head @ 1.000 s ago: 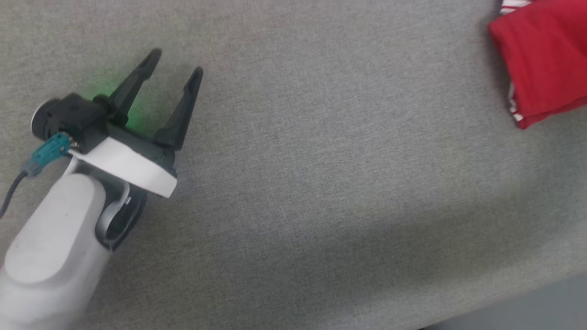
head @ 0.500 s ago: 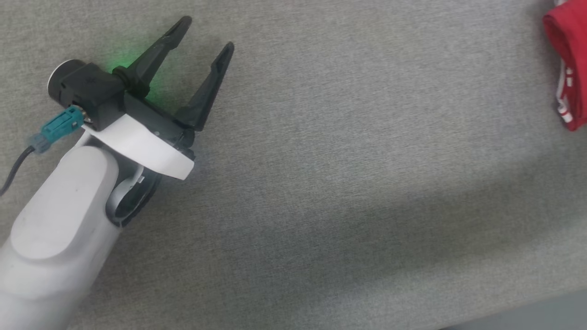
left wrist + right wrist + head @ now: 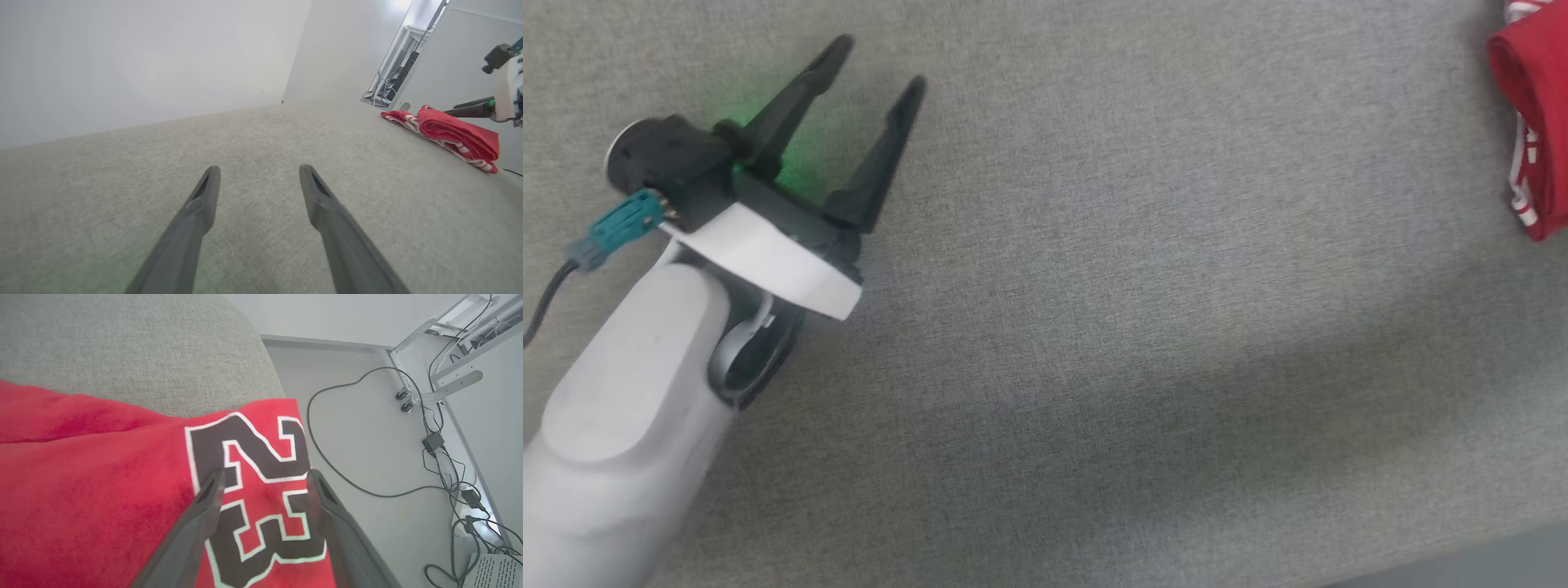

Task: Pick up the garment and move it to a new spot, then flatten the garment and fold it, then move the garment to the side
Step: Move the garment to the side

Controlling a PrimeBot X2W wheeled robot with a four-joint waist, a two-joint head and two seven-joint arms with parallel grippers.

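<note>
The garment (image 3: pixel 1539 90), red with white-striped trim, lies folded at the far right of the grey table (image 3: pixel 1135 286). In the left wrist view the garment (image 3: pixel 453 130) is a flat red stack at the right. My right gripper's fingers (image 3: pixel 470 111) show just behind it. My left gripper (image 3: pixel 880 64) hovers open over bare table at the left, far from the garment, and its own view shows the left gripper (image 3: pixel 259 169) with nothing between the fingers. My right gripper (image 3: pixel 265 473) stands open above the garment (image 3: pixel 102 477), fingers either side of the black number 23 (image 3: pixel 208 453).
The table's near edge (image 3: pixel 1462 563) runs along the lower right. In the right wrist view the garment's numbered part reaches past the table's rounded corner (image 3: pixel 265 371), above a floor with cables (image 3: pixel 327 457), power adapters (image 3: pixel 433 442) and a desk frame's foot (image 3: pixel 445 387).
The head picture has shifted, so less of the garment shows at the right edge. My left gripper now shows higher and further right in that view, still open.
</note>
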